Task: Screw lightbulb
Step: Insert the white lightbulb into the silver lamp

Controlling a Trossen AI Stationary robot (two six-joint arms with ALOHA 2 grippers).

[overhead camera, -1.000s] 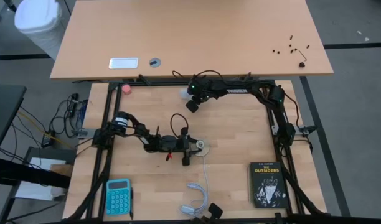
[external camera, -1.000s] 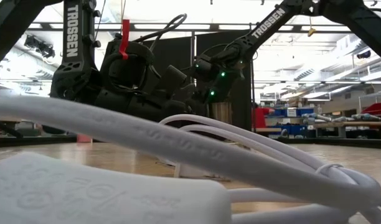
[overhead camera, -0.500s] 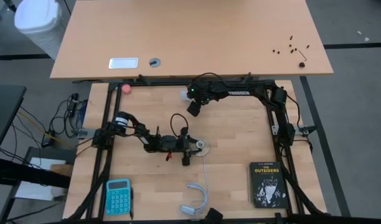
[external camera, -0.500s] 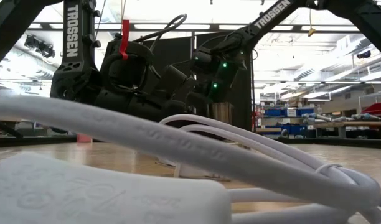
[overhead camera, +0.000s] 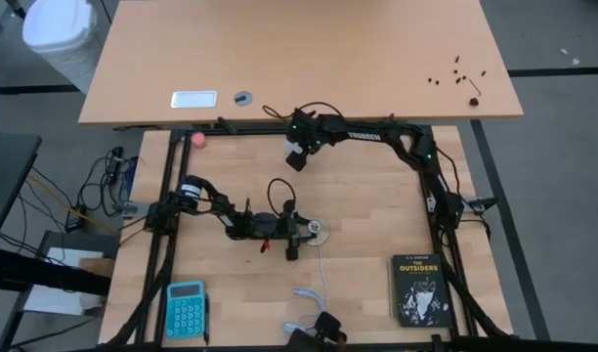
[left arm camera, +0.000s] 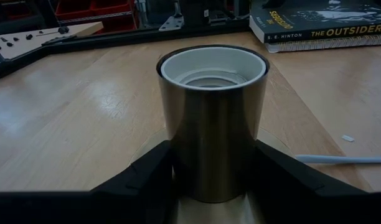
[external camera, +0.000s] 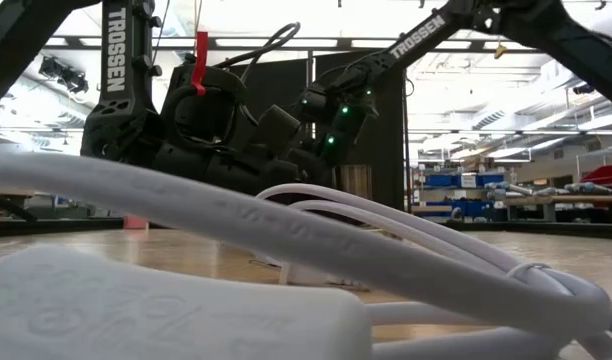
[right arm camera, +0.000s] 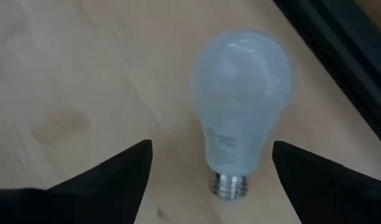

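The lightbulb (right arm camera: 240, 93) lies on its side on the wooden table by the far frame bar, its white globe pointing away from the wrist camera and its metal screw base (right arm camera: 229, 185) toward it. My right gripper (overhead camera: 295, 157) hovers over it, open, one finger standing on either side of the bulb without touching. At mid-table my left gripper (overhead camera: 305, 231) is shut on a metallic socket (left arm camera: 212, 118) with a white inside, which stands upright on its round base with its mouth up. My left gripper pinches the socket's lower wall (left arm camera: 178, 177) between its two fingers (left arm camera: 144, 183), one on each side. The fingers come nearly level from the table's left. The socket stands upright on the table.
A white cord (overhead camera: 323, 279) runs from the socket toward the near edge and fills the low view's foreground (external camera: 286, 235). A book (overhead camera: 419, 289) lies near right, a blue calculator (overhead camera: 186, 308) near left, a pink ball (overhead camera: 198, 139) far left. The black frame bar (right arm camera: 340, 43) runs beside the bulb.
My right gripper has moved toward the table's far edge and a little to the left, to over the lightbulb. The left arm and the socket have kept still.
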